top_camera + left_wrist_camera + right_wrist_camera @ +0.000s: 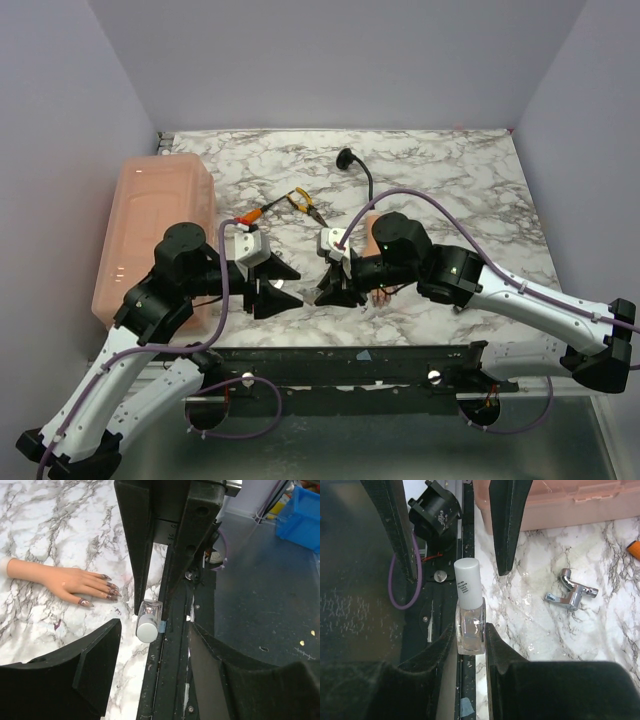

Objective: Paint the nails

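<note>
- The right gripper (pixel 470 632) is clamped on the small clear glass nail-polish bottle (pixel 470 620), with its white cap (pixel 467 580) aimed at the other arm.
- The left gripper (pixel 287 288) is spread wider than the cap and right at it, not gripping (lining up to unscrew it, I'd guess).
- The dark purplish-grey nails (pixel 109 593) are on the flesh-coloured plastic mannequin hand (pixel 65 582). It lies flat on the white marble-pattern table (pixel 50 520) near the bottle, so it's handy for brushing.

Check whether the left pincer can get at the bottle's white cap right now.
Probably yes: the right pincer clamps only the glass bottle, so its white cap stands bare, and the open left pincer faces it with nothing between.
</note>
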You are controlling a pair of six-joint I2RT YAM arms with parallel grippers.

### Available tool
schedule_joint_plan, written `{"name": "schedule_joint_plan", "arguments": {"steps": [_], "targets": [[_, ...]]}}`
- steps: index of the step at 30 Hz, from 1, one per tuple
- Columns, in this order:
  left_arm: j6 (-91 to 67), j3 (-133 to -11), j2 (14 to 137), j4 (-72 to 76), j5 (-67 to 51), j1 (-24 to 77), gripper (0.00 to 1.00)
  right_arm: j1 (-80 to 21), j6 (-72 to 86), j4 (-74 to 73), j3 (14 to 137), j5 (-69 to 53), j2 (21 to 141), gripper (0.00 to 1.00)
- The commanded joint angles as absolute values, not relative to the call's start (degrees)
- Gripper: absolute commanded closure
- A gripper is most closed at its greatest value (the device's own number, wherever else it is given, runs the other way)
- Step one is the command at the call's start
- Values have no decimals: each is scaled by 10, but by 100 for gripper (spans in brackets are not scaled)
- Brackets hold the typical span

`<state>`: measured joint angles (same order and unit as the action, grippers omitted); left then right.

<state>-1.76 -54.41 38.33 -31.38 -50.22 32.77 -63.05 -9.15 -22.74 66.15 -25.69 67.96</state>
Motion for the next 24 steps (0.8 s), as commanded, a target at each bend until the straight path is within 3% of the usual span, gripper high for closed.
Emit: {"name": "schedule_joint_plan", "arguments": {"steps": [1,6,12,15,16,24], "targets": [[-3,-532,381,-291,-540,335,45,-633,-101,-236,679,-280,674,100],[-7,-520,387,-277,-541,342,52,-634,-101,-235,684,-281,681,100],[-14,-512,399,-270,-519,360,68,-633,-104,-235,688,-279,688,100],[-22,-508,400,-262,-502,369,97,-633,-103,-236,690,-282,693,100],[-26,-508,401,-260,-494,372,100,-633,-103,-236,690,-281,694,100],[-143,-535,423,-288,-344,384,100,-633,-99,-206,673,-200,689,100]]}}
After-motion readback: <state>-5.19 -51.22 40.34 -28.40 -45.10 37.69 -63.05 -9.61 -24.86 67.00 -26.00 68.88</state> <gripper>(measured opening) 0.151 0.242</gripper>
